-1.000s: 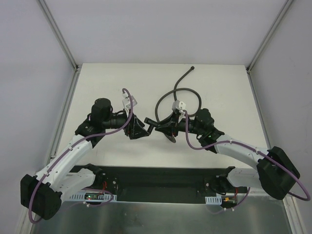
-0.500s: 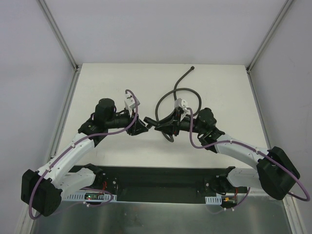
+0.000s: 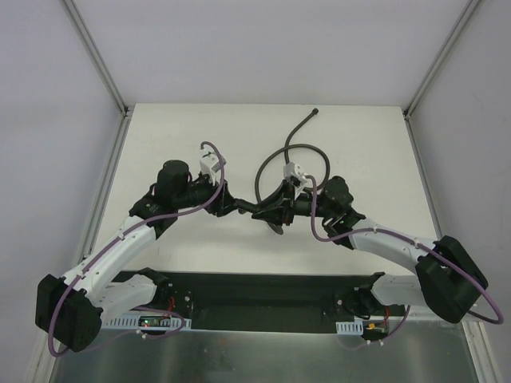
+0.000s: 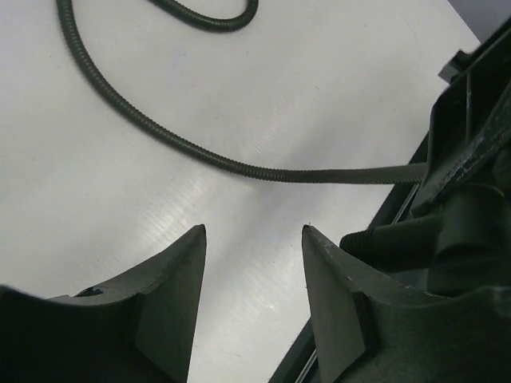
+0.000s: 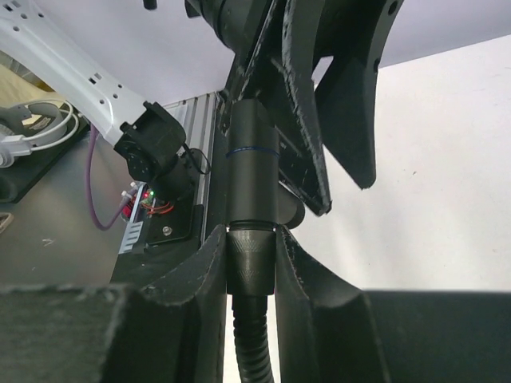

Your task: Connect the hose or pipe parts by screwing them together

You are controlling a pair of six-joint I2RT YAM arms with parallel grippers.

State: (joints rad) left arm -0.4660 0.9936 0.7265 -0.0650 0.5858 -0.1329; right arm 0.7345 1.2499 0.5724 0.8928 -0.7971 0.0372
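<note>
The dark-grey hose point(image 3: 297, 128) loops over the middle-back of the white table and also shows in the left wrist view point(image 4: 160, 132). My right gripper point(image 3: 270, 214) point(image 5: 251, 235) is shut on the hose's knurled end nut point(image 5: 252, 265). The black fitting point(image 5: 251, 171) sits directly on that nut and points toward the left arm. My left gripper point(image 3: 239, 206) point(image 4: 254, 230) stands open right beside the fitting, with only bare table between its fingers. The fitting's threaded stub point(image 4: 361, 237) lies just outside the right finger point(image 4: 339, 287).
Both arms meet over the table's middle. A black base plate point(image 3: 255, 291) runs along the near edge, with electronics and red-lit boards point(image 5: 148, 198) beside it. Purple cables point(image 3: 209, 152) trail along the arms. Grey walls and rails point(image 3: 104, 68) enclose the table.
My left gripper has dipped slightly, still beside the right gripper and the fitting, and its jaws have narrowed. The right gripper keeps its grip on the hose end, shifted slightly.
</note>
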